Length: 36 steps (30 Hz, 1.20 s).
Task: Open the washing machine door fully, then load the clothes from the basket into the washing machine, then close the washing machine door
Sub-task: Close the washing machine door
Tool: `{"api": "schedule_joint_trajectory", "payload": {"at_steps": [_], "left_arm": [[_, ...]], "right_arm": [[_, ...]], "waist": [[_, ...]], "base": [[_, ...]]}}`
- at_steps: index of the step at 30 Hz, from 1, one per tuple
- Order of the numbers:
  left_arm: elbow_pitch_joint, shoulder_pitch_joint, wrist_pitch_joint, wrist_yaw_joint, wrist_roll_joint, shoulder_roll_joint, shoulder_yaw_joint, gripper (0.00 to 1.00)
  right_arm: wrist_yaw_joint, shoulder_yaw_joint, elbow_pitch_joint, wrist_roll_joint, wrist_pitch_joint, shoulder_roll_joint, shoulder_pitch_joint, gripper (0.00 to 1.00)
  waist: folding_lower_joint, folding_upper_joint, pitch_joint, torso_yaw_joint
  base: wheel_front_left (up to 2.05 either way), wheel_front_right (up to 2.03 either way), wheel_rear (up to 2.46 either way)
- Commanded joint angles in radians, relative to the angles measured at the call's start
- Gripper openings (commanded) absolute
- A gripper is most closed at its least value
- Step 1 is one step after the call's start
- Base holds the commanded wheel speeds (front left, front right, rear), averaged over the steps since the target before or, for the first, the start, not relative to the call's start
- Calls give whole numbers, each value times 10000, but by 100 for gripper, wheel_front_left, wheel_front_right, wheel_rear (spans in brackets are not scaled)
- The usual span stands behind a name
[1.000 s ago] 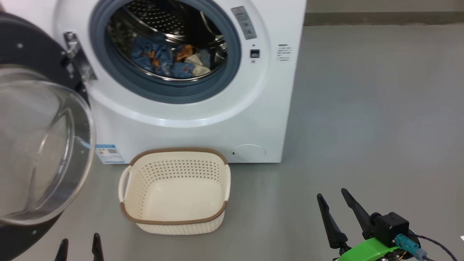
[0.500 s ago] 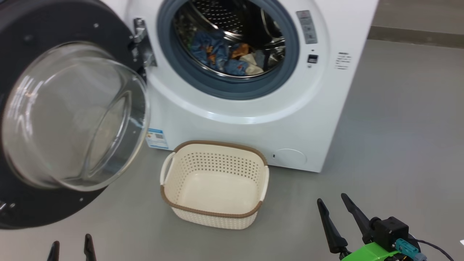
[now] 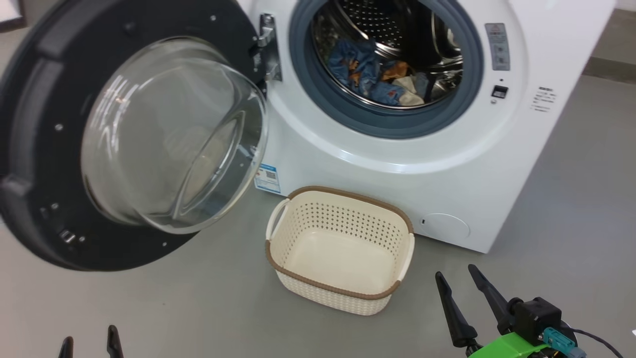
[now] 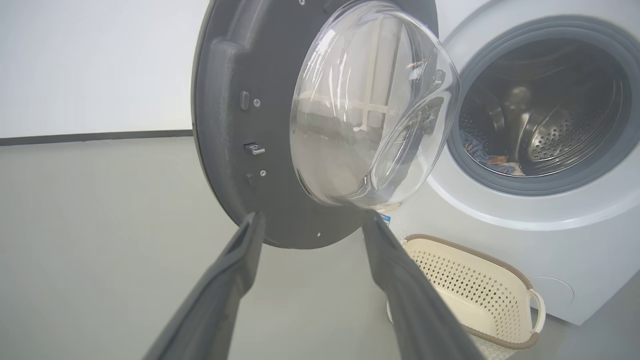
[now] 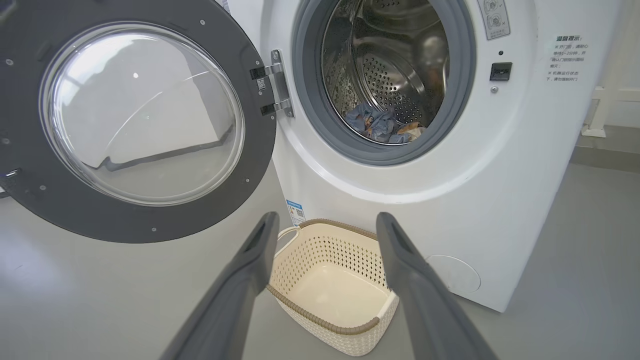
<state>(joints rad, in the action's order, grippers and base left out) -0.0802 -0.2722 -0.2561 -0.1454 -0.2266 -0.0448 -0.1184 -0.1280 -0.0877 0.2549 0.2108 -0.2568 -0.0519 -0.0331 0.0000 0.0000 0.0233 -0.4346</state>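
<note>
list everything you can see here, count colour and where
washer: 1, white, centre-right on the floor
door: 1, black with clear bowl window, swung wide open to the left
drum: 1, steel, inside the washer
gasket: 1, grey-blue, ringing the mouth
clothes: a small heap, blue, orange and cream, in the drum bottom
basket: 1, cream with brown rim, on the floor in front of the washer, empty
sticker: 1, blue, low on the washer front
flap: 1, white, round, low right on the washer front
floor: grey, all around
left claw: 1, dark, lower left, open, holding nothing
right claw: 1, dark, lower right, open, holding nothing
</note>
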Motion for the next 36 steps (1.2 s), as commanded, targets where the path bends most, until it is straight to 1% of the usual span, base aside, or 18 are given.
{"api": "schedule_joint_trajectory", "payload": {"at_steps": [1, 9, 25, 26, 27, 28, 36], "left_arm": [[-157, 101, -57, -77, -112, -54, -381, 100], [-97, 24, -57, -117, -172, -54, -381, 100], [-133, -52, -57, -225, -284, -54, -309, 100], [-140, -54, -57, -210, -311, -54, -303, 93], [-157, -53, -57, -192, -317, -54, -302, 36], [-169, -54, -57, -159, -347, -54, -302, 0], [-213, 6, -57, 75, -516, -54, -545, 0]], "right_arm": [[-27, -249, -258, -144, -49, 16, 7, 100], [-27, -297, -230, -232, -49, 16, 38, 100], [-27, -348, -185, -291, -49, 16, -8, 100], [-27, -347, -190, -290, -49, 16, -9, 100], [-27, -349, -192, -292, -49, 16, -9, 100], [-27, -350, -192, -294, -49, 16, -8, 100], [-27, -346, -200, -273, -49, 16, -17, 100]], "waist": [[0, 0, 73, -288], [0, 0, 80, -578], [0, 0, 66, -566], [0, 0, 61, -561], [0, 0, 55, -556], [0, 0, 53, -551], [0, 0, -5, -491]], "base": [[0, 0, 0], [0, 0, 0], [0, 0, 0], [0, 0, 0], [0, 0, 0], [0, 0, 0], [0, 0, 0]]}}
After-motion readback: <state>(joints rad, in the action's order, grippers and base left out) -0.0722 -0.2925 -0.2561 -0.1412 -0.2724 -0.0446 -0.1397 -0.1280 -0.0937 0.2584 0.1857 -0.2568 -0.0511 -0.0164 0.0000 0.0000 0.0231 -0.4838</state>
